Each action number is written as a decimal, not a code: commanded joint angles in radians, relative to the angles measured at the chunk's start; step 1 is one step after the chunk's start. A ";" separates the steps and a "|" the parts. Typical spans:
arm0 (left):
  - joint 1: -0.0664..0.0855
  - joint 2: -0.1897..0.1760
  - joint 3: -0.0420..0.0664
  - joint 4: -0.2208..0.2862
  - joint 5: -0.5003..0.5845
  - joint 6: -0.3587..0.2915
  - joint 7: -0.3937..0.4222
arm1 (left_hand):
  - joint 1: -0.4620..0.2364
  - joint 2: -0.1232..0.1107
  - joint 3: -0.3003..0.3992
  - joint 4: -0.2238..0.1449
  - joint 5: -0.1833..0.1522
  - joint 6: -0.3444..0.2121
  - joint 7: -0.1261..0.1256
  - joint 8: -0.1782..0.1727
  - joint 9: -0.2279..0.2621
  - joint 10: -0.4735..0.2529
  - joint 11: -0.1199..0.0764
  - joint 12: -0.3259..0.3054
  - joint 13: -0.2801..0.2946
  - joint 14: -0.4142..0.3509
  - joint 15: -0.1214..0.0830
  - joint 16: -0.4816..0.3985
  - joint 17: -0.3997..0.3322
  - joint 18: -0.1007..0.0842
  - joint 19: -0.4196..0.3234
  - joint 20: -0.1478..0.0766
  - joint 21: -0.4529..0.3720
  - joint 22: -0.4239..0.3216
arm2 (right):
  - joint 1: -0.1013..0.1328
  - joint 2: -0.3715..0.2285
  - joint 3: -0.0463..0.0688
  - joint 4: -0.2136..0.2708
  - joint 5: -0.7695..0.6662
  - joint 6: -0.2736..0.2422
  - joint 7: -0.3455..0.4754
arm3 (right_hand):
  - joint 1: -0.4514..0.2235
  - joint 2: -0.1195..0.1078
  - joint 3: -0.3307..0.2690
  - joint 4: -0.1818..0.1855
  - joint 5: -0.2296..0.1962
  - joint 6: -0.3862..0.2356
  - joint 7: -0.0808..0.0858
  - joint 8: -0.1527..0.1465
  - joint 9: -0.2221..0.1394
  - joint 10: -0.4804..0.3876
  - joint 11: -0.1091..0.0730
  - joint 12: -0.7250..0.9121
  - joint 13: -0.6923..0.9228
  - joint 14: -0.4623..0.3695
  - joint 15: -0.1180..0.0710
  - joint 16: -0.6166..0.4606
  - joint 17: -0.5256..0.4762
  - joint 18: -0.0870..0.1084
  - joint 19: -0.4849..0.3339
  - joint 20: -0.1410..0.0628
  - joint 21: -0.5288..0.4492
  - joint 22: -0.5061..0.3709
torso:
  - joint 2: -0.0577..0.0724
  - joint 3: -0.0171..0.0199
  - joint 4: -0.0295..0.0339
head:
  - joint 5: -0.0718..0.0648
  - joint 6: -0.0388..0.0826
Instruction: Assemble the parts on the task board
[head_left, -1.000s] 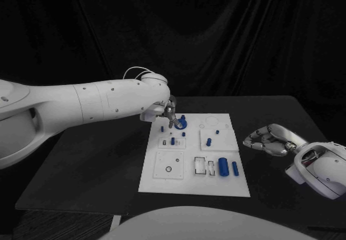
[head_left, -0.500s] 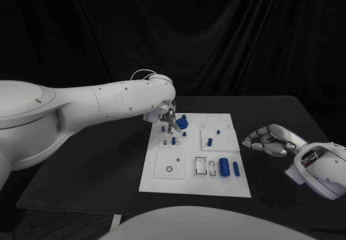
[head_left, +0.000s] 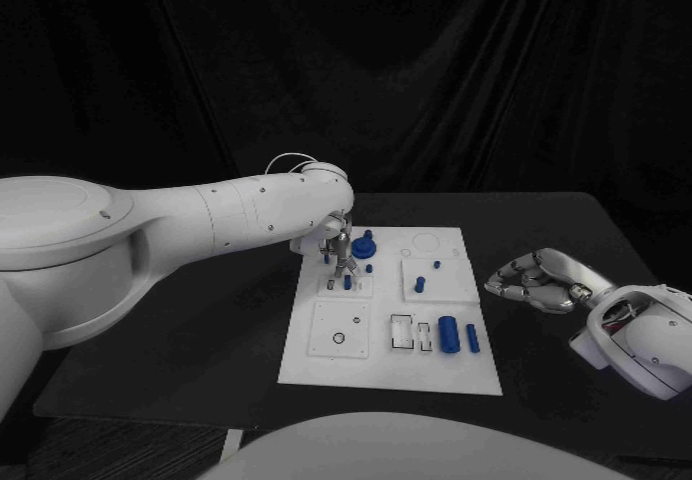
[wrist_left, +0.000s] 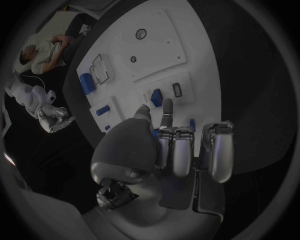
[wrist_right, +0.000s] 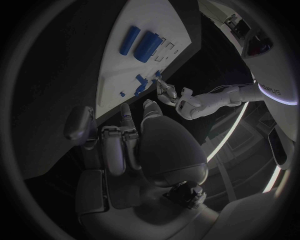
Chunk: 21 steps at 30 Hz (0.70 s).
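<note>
The white task board (head_left: 326, 352) lies mid-table with blue parts on it. My left hand (head_left: 335, 255) hangs over the board's far left part, fingertips pointing down beside a small blue peg (head_left: 346, 282) that stands in a square inset. In the left wrist view the thumb and a finger (wrist_left: 167, 106) reach toward that peg (wrist_left: 156, 97); whether they pinch anything is unclear. A round blue part (head_left: 364, 242) sits just behind the hand. My right hand (head_left: 537, 280) hovers right of the board, fingers curled in on nothing.
A thick blue cylinder (head_left: 447, 333) and a thinner one (head_left: 472, 337) lie at the board's near right. Short pegs (head_left: 418, 284) stand near its middle. An empty ring outline (head_left: 424, 242) marks the far right. Black table (head_left: 188, 320) surrounds the board.
My left hand has moved from the round blue part toward the nearer square inset, and its arm has swung further in. The right hand has stayed put.
</note>
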 joint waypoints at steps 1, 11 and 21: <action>-0.005 0.006 0.001 -0.007 0.010 -0.004 -0.011 | 0.009 0.000 0.002 -0.005 0.007 0.008 -0.001 0.002 -0.004 0.104 -0.004 0.002 0.261 0.106 -0.002 0.003 0.264 0.000 0.072 -0.001 0.003 0.234 | -0.003 -0.001 0.001 0.003 -0.001 -0.007 0.000 | 0.007 -0.001 -0.002 -0.002 0.002 0.006 -0.004 0.006 -0.001 0.108 -0.004 -0.005 0.261 0.088 -0.007 -0.004 0.223 0.020 -0.002 -0.001 -0.001 0.130 | 0.000 -0.0002 0.0002 | 0.000 0.000; -0.022 0.015 0.001 -0.026 0.010 -0.025 -0.007 | 0.016 -0.001 0.011 -0.006 0.018 0.037 -0.010 0.012 -0.012 0.104 -0.010 0.002 0.261 0.106 -0.007 0.003 0.264 0.000 0.072 -0.005 0.002 0.234 | -0.003 -0.001 0.001 0.003 -0.001 -0.008 0.000 | 0.008 -0.002 -0.002 -0.002 0.004 0.006 -0.004 0.006 -0.001 0.108 -0.004 -0.005 0.261 0.087 -0.007 -0.004 0.223 0.020 -0.002 -0.002 -0.002 0.130 | 0.000 0.0003 -0.0002 | 0.001 0.000; -0.033 0.024 0.001 -0.041 0.010 -0.034 0.000 | 0.034 -0.007 0.027 -0.016 0.071 0.061 -0.022 0.026 -0.004 0.104 -0.021 0.002 0.261 0.106 -0.016 0.003 0.264 0.001 0.072 -0.014 -0.001 0.233 | -0.003 -0.002 0.001 0.003 -0.001 -0.008 -0.001 | 0.009 -0.001 -0.002 -0.001 0.005 0.006 -0.004 0.006 -0.001 0.108 -0.004 -0.005 0.261 0.087 -0.007 -0.005 0.221 0.020 -0.003 -0.002 -0.004 0.130 | -0.001 0.0007 -0.0003 | 0.001 0.000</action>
